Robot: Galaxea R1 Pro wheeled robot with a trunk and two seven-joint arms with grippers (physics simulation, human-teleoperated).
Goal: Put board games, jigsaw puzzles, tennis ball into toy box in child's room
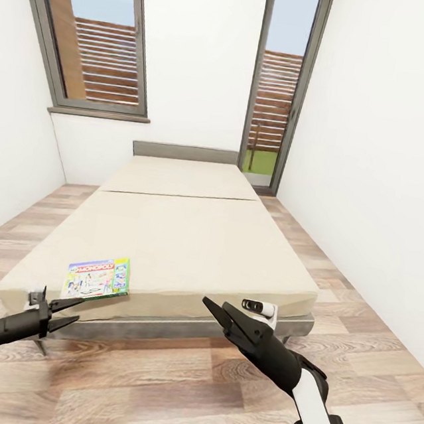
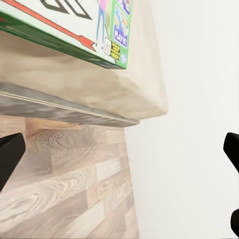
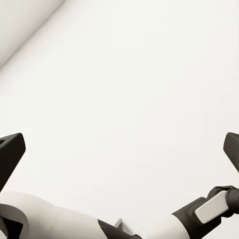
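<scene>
Green-and-white board game (image 1: 97, 278) lies flat on the beige bed (image 1: 189, 236), at the near left corner of the mattress, close to the foot edge and turned a little askew. Long axis runs roughly across the bed, along that foot edge, red logo strip on the far side.

Left hand (image 1: 72, 311) hovers just below and in front of the box, over the wood floor (image 1: 162, 386), fingers spread wide and holding nothing, tips aimed up and right toward the box's near edge. From the left wrist view, box corner (image 2: 107, 42) overhangs the mattress edge slightly, with the grey bed frame beneath it and both dark fingertips (image 2: 10, 157) standing apart at the sides of the picture.

Right hand (image 1: 216, 309) sits further right, level with the right part of the foot edge, well apart from the box; two fingers seem parted and empty, judging mostly from the right wrist view, where dark tips (image 3: 11, 152) stand wide against bare white wall.

Clearly nearer: the left hand. Box lies up and slightly forward of it, so probably a short lift and reach onto the near long edge would do, with the fingers closing across the thin side of the box rather than along its length.
</scene>
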